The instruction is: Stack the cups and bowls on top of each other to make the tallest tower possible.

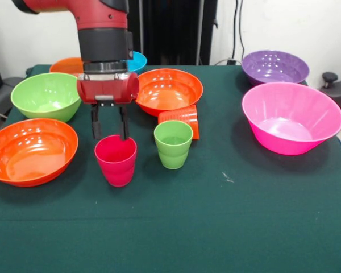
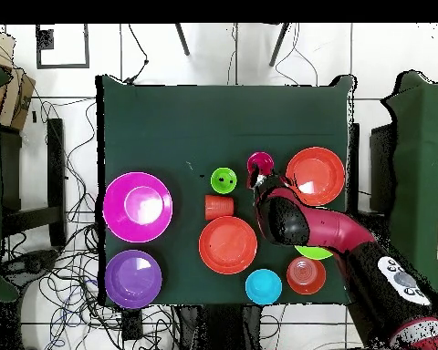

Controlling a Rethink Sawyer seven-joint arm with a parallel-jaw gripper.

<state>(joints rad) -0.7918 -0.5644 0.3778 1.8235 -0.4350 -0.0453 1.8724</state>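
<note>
Jaws open over red cup (image 1: pixel 116 160), gripper (image 1: pixel 109 136) straddling its far rim at green cup's (image 1: pixel 173 144) 9 o'clock; risks tipping it or clipping green cup if off-centre.

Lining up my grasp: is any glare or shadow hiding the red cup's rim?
Front view: the red cup rim is clear, the hand just above it; glare sits only on the bowls, such as the pink bowl. Overhead view: the arm covers part of the cup.
</note>
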